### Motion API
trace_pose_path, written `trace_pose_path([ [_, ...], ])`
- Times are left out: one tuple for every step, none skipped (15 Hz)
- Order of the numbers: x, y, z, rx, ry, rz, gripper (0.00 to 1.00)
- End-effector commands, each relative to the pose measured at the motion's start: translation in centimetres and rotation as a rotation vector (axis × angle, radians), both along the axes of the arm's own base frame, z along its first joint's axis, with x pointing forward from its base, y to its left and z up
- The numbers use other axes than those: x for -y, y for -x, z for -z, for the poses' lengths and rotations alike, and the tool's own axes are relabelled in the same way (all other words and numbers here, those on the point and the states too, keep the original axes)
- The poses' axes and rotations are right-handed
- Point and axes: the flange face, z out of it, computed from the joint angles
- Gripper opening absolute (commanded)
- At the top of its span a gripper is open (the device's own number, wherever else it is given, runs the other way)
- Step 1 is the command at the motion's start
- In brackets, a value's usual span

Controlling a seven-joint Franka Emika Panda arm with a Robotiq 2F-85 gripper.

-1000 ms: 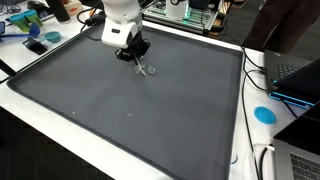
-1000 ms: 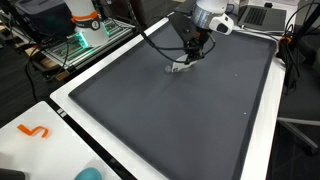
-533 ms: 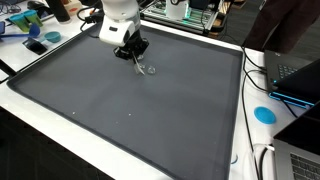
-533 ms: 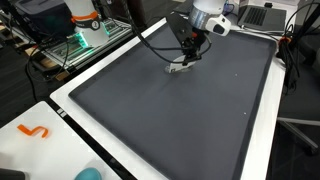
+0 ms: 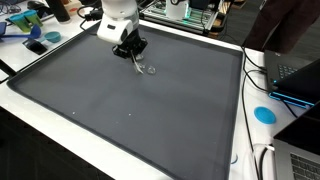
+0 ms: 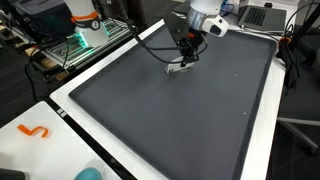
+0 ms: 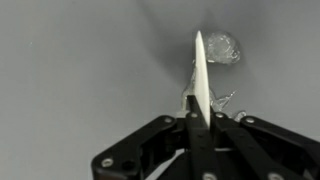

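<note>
Clamps a thin white strip (image 7: 198, 75) between the tightly closed jaws of the gripper (image 7: 198, 118), edge-on in the wrist view and running straight out from the fingertips. Ends in a point just left of a crumpled clear scrap (image 7: 222, 47) lying on the dark grey mat (image 7: 70, 70); cannot tell whether tip and scrap touch. Shows a further glint of clear, wiry material right of the strip, close to the fingertips and too small to name.

In both exterior views, hangs low over the far part of the mat, with the gripper (image 5: 133, 50) (image 6: 185, 55) pointing down and the strip slanting from it to the mat's surface. Places the scrap (image 5: 151, 69) (image 6: 178, 68) just beside the gripper, on its near side and well inside the mat's raised rim.

Frames the mat with a white table (image 5: 40, 112). Carries, in an exterior view, a blue disc (image 5: 264, 114) on the table right of the mat, well apart from the gripper. Carries, in an exterior view, an orange piece (image 6: 35, 131) at the table's near left corner.
</note>
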Motion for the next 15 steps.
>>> trace_pose_path([
  [2.6,2.5,5.9,-0.013,0.064,0.037,0.01],
  [2.7,2.6,5.9,-0.006,0.072,0.047,0.01],
  [2.8,2.7,5.9,0.006,0.082,0.056,0.01],
  [2.9,2.7,5.9,0.019,0.094,0.064,0.01],
  [3.1,2.7,5.9,0.032,0.107,0.074,0.01],
  [3.1,2.7,6.0,0.043,0.119,0.081,0.01],
  [3.2,2.7,5.9,0.06,0.133,0.089,0.01],
  [3.3,2.7,6.0,0.07,0.146,0.097,0.01],
  [3.3,2.7,6.1,0.07,0.155,0.11,0.01],
  [3.3,2.7,6.1,0.078,0.165,0.122,0.01],
  [3.4,2.6,6.1,0.083,0.171,0.139,0.01],
  [3.6,2.5,6.1,0.089,0.173,0.155,0.01],
  [3.6,2.2,5.7,0.097,0.171,0.173,0.01],
  [3.8,2.0,5.3,0.103,0.169,0.186,0.01],
  [3.9,1.6,4.9,0.116,0.169,0.201,0.01],
])
